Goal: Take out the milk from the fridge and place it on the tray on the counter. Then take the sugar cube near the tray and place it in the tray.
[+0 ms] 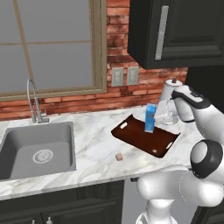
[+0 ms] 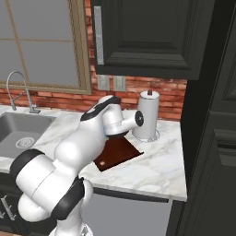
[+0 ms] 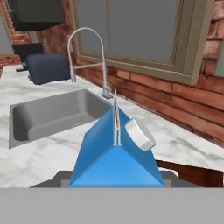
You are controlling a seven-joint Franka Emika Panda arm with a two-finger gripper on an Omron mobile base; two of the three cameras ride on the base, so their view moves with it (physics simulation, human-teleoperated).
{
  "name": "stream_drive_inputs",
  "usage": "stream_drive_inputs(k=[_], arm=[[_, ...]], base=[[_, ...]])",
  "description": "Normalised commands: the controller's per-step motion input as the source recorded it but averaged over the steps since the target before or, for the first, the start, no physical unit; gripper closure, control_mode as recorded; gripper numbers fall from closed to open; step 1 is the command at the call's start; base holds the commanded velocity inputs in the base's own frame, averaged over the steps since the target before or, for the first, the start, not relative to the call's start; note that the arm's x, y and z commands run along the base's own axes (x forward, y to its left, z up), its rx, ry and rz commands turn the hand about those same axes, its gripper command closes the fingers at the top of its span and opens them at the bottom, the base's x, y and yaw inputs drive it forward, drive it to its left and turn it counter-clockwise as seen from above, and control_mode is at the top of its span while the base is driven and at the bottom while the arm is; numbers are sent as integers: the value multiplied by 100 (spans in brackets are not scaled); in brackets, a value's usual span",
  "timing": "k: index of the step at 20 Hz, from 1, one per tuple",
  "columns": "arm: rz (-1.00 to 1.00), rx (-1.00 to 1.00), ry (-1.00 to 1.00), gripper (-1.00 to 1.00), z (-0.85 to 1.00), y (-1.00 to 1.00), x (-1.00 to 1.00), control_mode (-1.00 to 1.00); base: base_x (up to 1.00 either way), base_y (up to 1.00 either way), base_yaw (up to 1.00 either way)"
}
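Observation:
The milk (image 1: 150, 117), a bright-blue carton with a gabled top, stands upright over the dark reddish-brown tray (image 1: 131, 136) on the white marble counter (image 1: 96, 144). Whether its base touches the tray I cannot tell. My gripper (image 1: 157, 114) reaches in from the right and is shut on the carton's upper part. In the hand view the milk's gable and white cap (image 3: 140, 134) sit right in front of the camera, and the fingertips are hidden. The sugar cube (image 1: 118, 156), tiny and tan, lies on the counter just in front of the tray's left end. The fridge is out of view.
A grey sink (image 1: 17, 153) with a curved faucet (image 1: 33, 100) is set in the counter to the left. A paper towel holder (image 1: 168, 94) stands just behind the tray's right end. Dark wall cabinets (image 1: 175, 30) hang above. A dark toaster (image 3: 48, 68) sits beyond the sink.

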Motion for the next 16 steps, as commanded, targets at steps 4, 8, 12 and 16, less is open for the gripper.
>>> stream_drive_inputs(k=[4,8,12,16], arm=[[0,0,-8,100,-21,0,27,-100],[0,0,-7,100,-16,0,17,-100],[0,0,0,100,-14,0,18,-100],[0,0,0,100,-16,0,20,-100]], base=[[0,0,0],[0,0,0],[0,0,0],[0,0,0]])
